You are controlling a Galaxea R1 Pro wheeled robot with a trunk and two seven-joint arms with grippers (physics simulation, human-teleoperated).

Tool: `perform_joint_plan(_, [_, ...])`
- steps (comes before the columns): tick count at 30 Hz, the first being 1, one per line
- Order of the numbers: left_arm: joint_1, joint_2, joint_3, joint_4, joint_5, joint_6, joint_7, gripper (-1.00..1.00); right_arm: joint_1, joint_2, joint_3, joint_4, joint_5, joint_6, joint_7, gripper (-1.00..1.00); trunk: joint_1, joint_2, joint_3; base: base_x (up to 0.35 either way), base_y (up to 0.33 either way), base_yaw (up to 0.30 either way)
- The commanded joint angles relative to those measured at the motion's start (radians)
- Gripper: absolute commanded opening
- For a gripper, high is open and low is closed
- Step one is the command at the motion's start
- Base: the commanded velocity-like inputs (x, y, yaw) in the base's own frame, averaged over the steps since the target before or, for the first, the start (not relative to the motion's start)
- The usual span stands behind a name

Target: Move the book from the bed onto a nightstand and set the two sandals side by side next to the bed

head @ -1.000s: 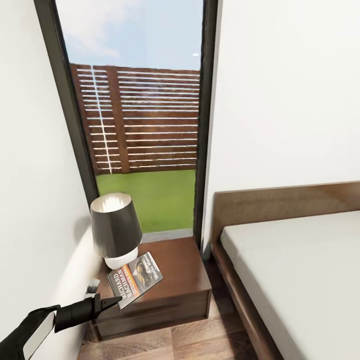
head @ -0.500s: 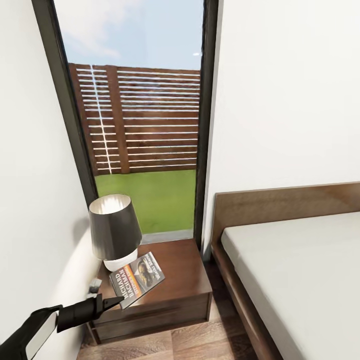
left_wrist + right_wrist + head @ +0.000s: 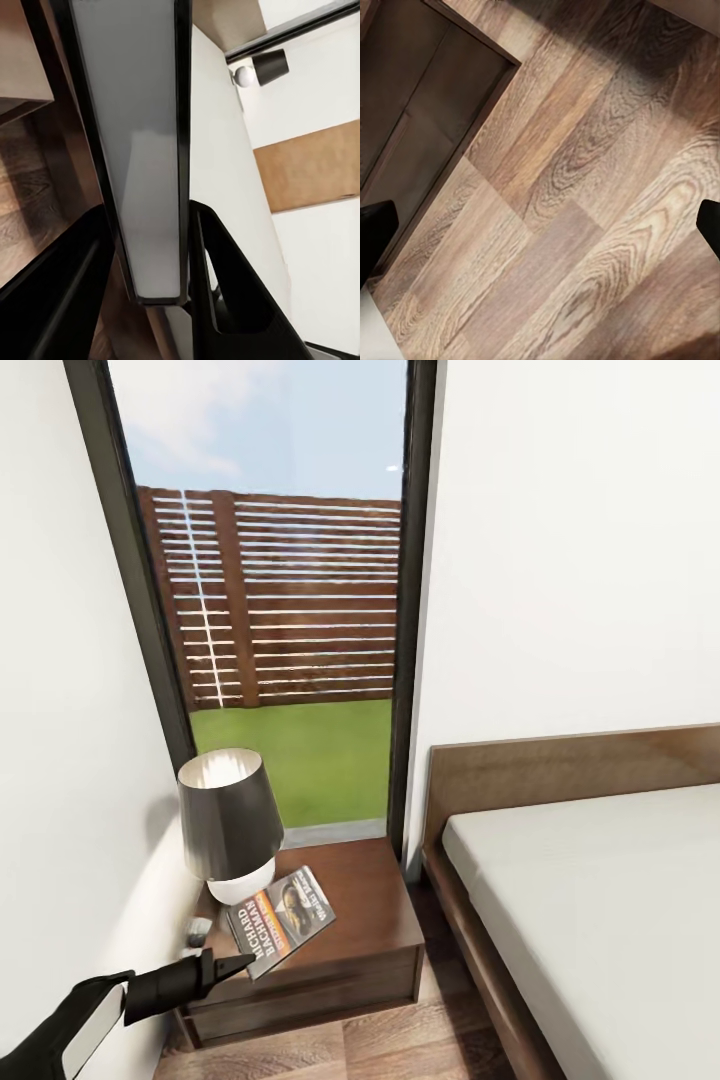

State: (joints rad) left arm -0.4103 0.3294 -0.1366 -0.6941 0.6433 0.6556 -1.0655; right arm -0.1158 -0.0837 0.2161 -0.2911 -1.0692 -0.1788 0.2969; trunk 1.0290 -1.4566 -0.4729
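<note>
The left gripper (image 3: 232, 964) pinches the near edge of the book (image 3: 281, 920), which lies tilted over the nightstand (image 3: 370, 920) beside the lamp (image 3: 230, 825), left of the bed (image 3: 600, 900), while the right gripper (image 3: 540, 225) hangs spread over the floor (image 3: 585, 187).

The book (image 3: 281, 920) is sliding further onto the top of the nightstand (image 3: 370, 905), creeping away from the front-left corner toward the bed side and the middle of the glossy top (a small shift, but steady across the pictures). Its cover is turning slightly, the far end swinging toward the bed side. The left gripper (image 3: 235, 963) is coming along with it, its dark fingers at the book's near corner, and the left arm is reaching in a little further from the lower left of the head view.
</note>
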Motion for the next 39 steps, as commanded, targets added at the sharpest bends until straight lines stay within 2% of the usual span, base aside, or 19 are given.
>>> perform_joint_plan(1, [-0.002, -0.003, -0.004, 0.000, 0.009, 0.009, 0.006, -1.00, -0.001, -0.001, 0.008, 0.001, -0.011, -0.005, 0.003, 1.00, 0.000, -0.001, -0.001, 0.000, 0.000, 0.000])
perform_joint_plan(8, [-0.036, -0.058, -0.006, -0.008, 0.008, 0.073, 0.094, -1.00, -0.001, -0.001, 0.005, 0.001, -0.012, -0.005, 0.002, 1.00, 0.000, -0.001, -0.001, 0.000, 0.000, 0.000])
perform_joint_plan(13, [-0.084, -0.099, -0.006, -0.011, 0.009, 0.139, 0.172, -1.00, -0.001, -0.002, 0.004, 0.001, -0.013, -0.005, 0.001, 1.00, 0.000, -0.001, -0.001, 0.000, 0.000, 0.000])
perform_joint_plan(20, [-0.158, -0.147, -0.006, -0.013, 0.006, 0.178, 0.255, -1.00, -0.001, -0.002, 0.004, 0.001, -0.015, -0.005, 0.000, 1.00, 0.000, -0.001, -0.001, 0.000, 0.000, 0.000])
perform_joint_plan(27, [-0.220, -0.173, -0.006, -0.004, 0.007, 0.200, 0.330, -1.00, -0.001, -0.002, 0.003, 0.001, -0.015, -0.005, 0.000, 1.00, 0.000, -0.001, -0.001, 0.000, 0.000, 0.000])
perform_joint_plan(32, [-0.266, -0.190, -0.005, 0.000, 0.010, 0.211, 0.413, -1.00, -0.001, -0.002, 0.004, 0.001, -0.014, -0.005, -0.001, 1.00, 0.000, -0.001, -0.001, 0.000, 0.000, 0.000])
perform_joint_plan(39, [-0.314, -0.235, -0.006, 0.006, 0.011, 0.228, 0.492, -1.00, -0.001, -0.001, 0.010, 0.001, -0.009, -0.002, -0.007, 1.00, 0.000, -0.001, -0.001, 0.000, 0.000, 0.000])
